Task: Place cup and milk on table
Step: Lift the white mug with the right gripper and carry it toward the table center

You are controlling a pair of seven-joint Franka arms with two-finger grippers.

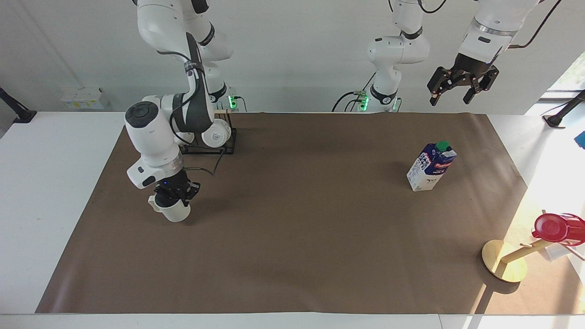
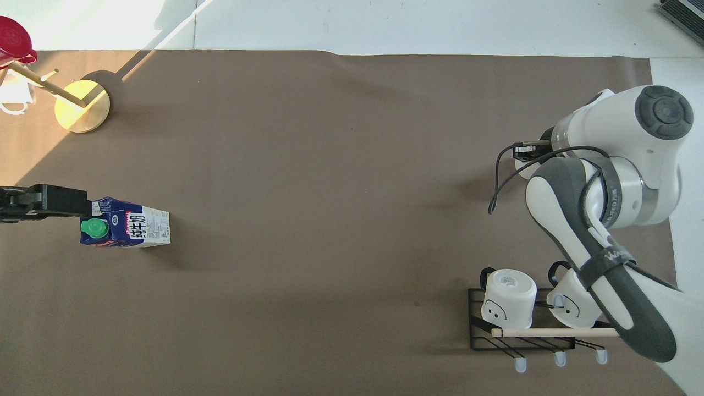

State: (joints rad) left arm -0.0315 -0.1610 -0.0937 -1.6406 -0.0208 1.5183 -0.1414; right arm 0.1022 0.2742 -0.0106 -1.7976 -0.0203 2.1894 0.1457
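I see a white desk (image 1: 55, 183) with a wide brown mat (image 1: 297, 237) covering most of it.

My right pincer (image 1: 176, 197) points straight down, pressed together on the rim of the cup (image 1: 174, 212) — an off-white mug with its small handle toward the right arm's end of the desk. The cup sits low over the mat, near that same end; I cannot tell whether its base touches. In the overhead view the right arm's wrist covers nearly all of the cup.

Closer to the robots than the cup stands a black wire rack (image 2: 521, 324) with a wooden rod, holding two white mugs (image 2: 509, 297) tipped on their sides.

My left pincer (image 1: 461, 87) hangs high in the air with its fingers spread, holding nothing — it is over the left arm's end of the desk and waits there.

The milk (image 1: 431, 166) stands upright on the mat toward the left arm's end, green cap on top, well apart from the cup.

Farther from the robots than the milk, a wooden stand (image 1: 504, 266) with a round base carries a red cup (image 1: 554, 228).
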